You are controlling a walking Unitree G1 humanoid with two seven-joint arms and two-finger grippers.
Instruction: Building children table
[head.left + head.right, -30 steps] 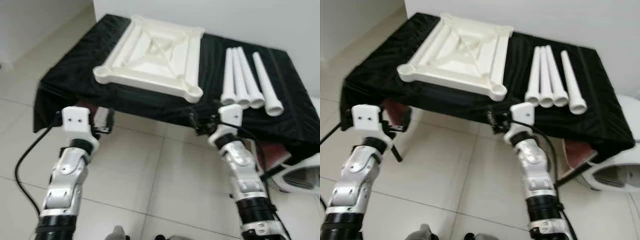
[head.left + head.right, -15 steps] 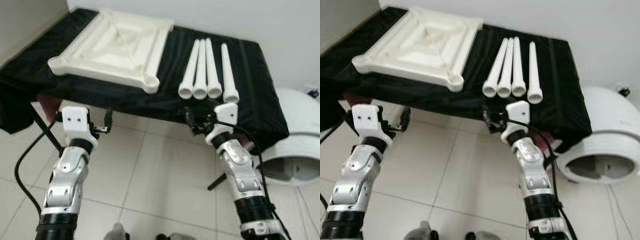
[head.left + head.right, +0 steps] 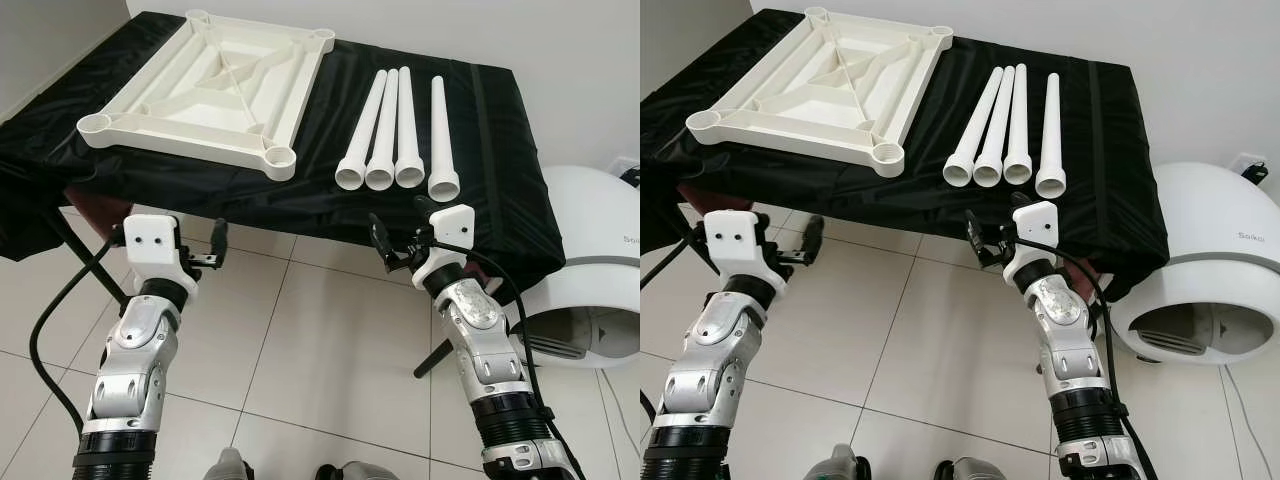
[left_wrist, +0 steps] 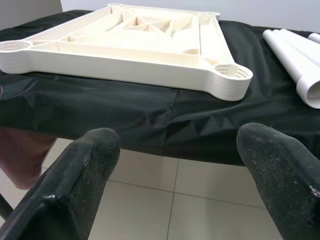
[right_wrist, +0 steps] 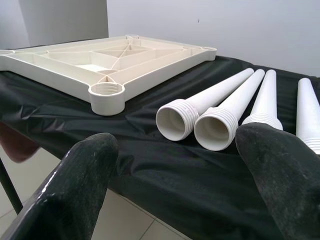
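Right now I count one white tabletop (image 3: 205, 85) and four white legs (image 3: 395, 130) on the bench (image 3: 500, 150), which is draped in black cloth. The tabletop lies upside down, ribbed underside showing, with a round socket at each of its four corners; it sits toward ten o'clock on the bench from where I look. The legs are tapered tubes with threaded, open wide ends facing me. Three lie touching side by side, and the fourth (image 3: 440, 140) lies just beside them at their three o'clock, slightly apart. The whole set of legs rests at about one o'clock, near the tabletop but not touching it.

My left claw (image 4: 170, 175) hovers just short of the bench's near edge, in front of the tabletop's near corner, fingers (image 4: 82, 172) spread wide and holding nothing. My right claw (image 5: 175, 175) hovers likewise just short of the edge, in front of the legs' open ends, fingers (image 5: 272, 165) wide apart and empty.

Beyond the bench at three o'clock sits a white domed appliance (image 3: 1215, 270) on the tiled floor (image 3: 330, 350). A dark red object (image 4: 20, 155) shows beneath the cloth on the left.
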